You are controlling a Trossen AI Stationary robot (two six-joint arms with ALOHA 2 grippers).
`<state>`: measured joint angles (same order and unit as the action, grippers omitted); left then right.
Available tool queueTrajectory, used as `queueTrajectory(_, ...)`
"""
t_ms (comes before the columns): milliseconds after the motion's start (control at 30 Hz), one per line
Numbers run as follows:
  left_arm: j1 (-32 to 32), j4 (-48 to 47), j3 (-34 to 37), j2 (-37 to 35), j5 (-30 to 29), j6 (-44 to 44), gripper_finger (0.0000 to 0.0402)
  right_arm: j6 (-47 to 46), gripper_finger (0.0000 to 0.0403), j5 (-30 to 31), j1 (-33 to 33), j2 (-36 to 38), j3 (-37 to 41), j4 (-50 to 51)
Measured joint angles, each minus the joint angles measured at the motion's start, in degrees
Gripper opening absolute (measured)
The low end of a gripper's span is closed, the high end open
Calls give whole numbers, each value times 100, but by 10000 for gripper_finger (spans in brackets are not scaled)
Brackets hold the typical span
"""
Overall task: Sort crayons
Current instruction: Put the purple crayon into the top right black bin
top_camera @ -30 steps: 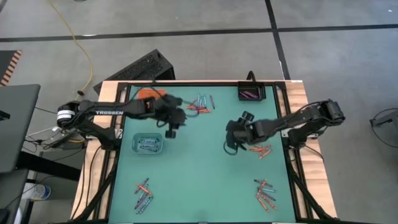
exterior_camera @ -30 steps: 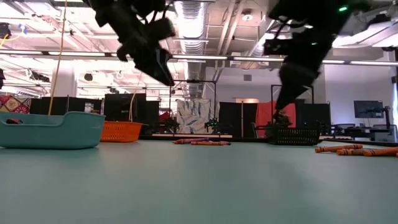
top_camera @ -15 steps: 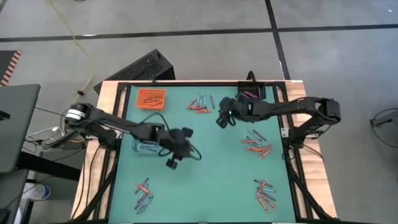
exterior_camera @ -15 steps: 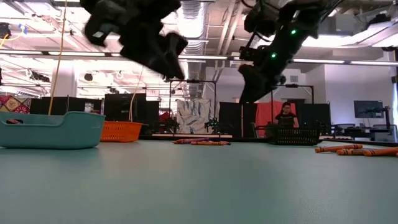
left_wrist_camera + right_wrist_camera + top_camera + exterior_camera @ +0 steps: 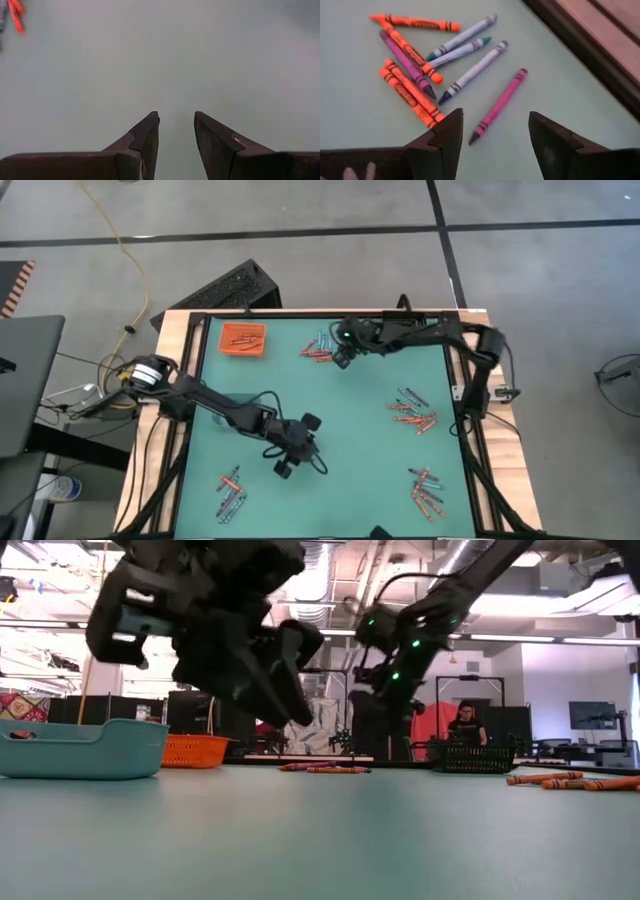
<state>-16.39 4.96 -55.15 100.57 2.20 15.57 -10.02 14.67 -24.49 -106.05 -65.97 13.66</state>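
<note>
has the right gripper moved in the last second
Yes. In the high view the right gripper has swung from mid-table, beside the right-side crayon pile, toward the far edge, and now hovers open by the crayons near the orange tray.

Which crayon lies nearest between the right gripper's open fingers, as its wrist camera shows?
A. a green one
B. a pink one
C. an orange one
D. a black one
B: in the right wrist view the pink crayon lies alone, pointing into the gap of the open right gripper; the orange crayons lie off to one side.
</note>
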Motion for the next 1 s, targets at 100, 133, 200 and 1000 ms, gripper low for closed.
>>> queueTrajectory(100,-109,44,8,-24,-3,-39,115,90,218,-18,-4,-408,-495,391)
queueTrajectory(133,-155,63,8,-24,-3,-37,115,91,218,-17,-8,-530,-682,545)
queueTrajectory(200,-214,66,8,-33,-5,-29,115,90,214,-15,-39,-783,-1008,965)
queueTrajectory(1000,-449,54,8,-37,-3,41,115,-241,22,-732,-303,-1332,-1587,1761)
